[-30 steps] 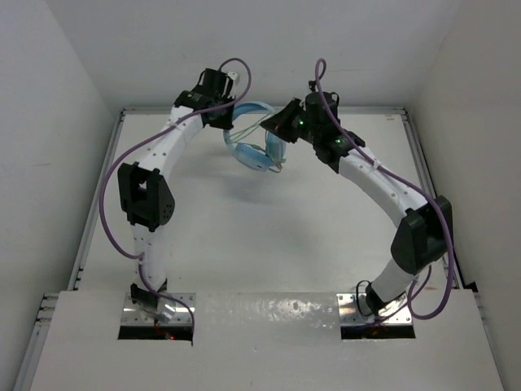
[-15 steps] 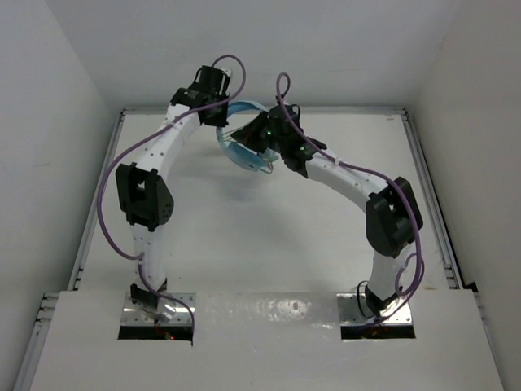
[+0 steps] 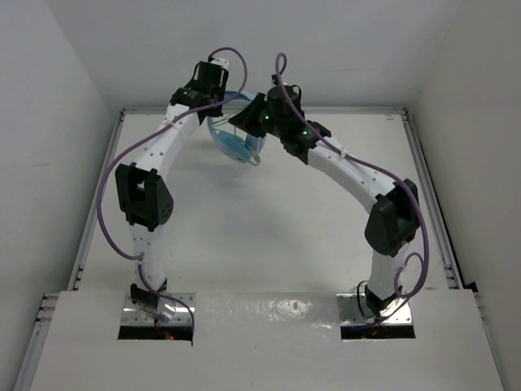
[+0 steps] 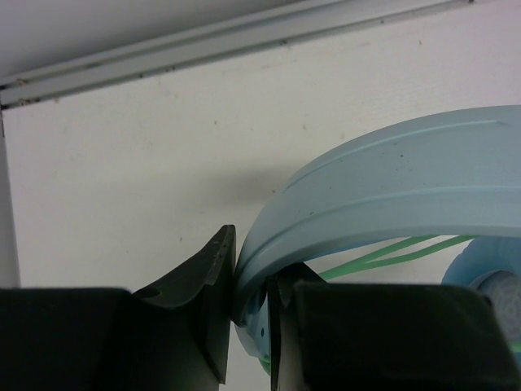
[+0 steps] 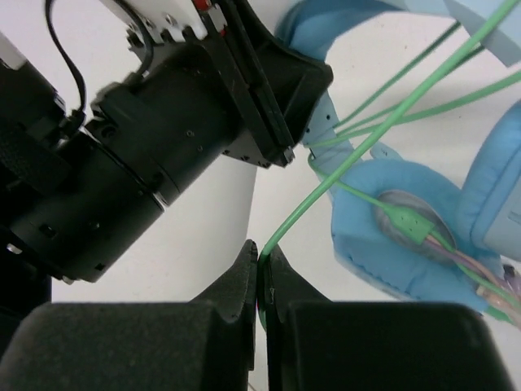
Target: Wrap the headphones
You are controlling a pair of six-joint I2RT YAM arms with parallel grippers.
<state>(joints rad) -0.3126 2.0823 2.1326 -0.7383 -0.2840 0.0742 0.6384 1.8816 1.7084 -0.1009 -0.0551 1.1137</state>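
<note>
1. Headphones point(image 3: 236, 145): light blue over-ear set, just in front of the table's back rail point(image 3: 358, 108), slightly left of its middle.
2. Headband point(image 4: 391, 175): smooth curved arc, on the side nearer the rail.
3. Ear cups point(image 5: 358, 252): padded ovals close together, farther from the rail.
4. Cable point(image 5: 383, 122): thin, pale green, several strands crossing headband and cups, one run taut.

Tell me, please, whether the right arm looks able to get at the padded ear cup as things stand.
Probably yes: the ear cup lies just ahead of the right gripper, nothing between, though its jaws are shut on the green cable.
</note>
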